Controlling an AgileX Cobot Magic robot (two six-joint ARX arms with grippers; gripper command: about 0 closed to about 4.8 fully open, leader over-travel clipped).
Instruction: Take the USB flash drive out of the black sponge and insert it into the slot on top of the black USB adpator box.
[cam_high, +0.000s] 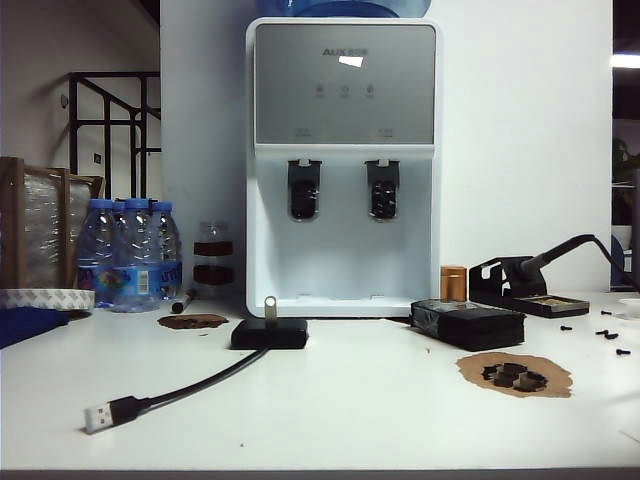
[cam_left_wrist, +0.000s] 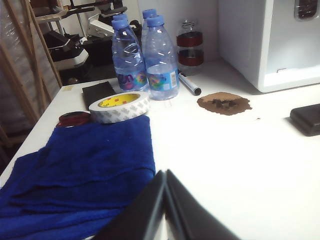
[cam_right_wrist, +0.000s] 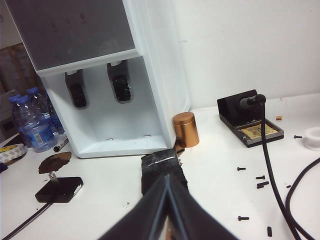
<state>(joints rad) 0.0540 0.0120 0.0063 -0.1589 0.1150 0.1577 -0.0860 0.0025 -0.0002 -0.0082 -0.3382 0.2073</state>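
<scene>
The USB flash drive (cam_high: 269, 307), a tiny silver stick with a loop end, stands upright on top of the black USB adpator box (cam_high: 270, 334) in front of the dispenser. The slot is hidden beneath it. The box's cable runs to a silver plug (cam_high: 98, 417) at the front left. The black sponge (cam_high: 467, 323) lies to the right with a glossy taped top. My right gripper (cam_right_wrist: 166, 176) is shut and empty, hovering short of the sponge (cam_right_wrist: 161, 167), with the stick (cam_right_wrist: 53, 178) and box (cam_right_wrist: 60, 190) off to one side. Near the blue cloth, my left gripper (cam_left_wrist: 165, 172) is shut and empty. Neither gripper shows in the exterior view.
A white water dispenser (cam_high: 343, 170) stands at the back centre, with water bottles (cam_high: 130, 250) and a tape roll (cam_left_wrist: 119, 106) to its left. A blue cloth (cam_left_wrist: 85, 175) lies front left. A soldering stand (cam_high: 525, 285), copper can (cam_right_wrist: 185, 129), foam scraps (cam_high: 515, 375) and screws (cam_high: 605, 335) are at right.
</scene>
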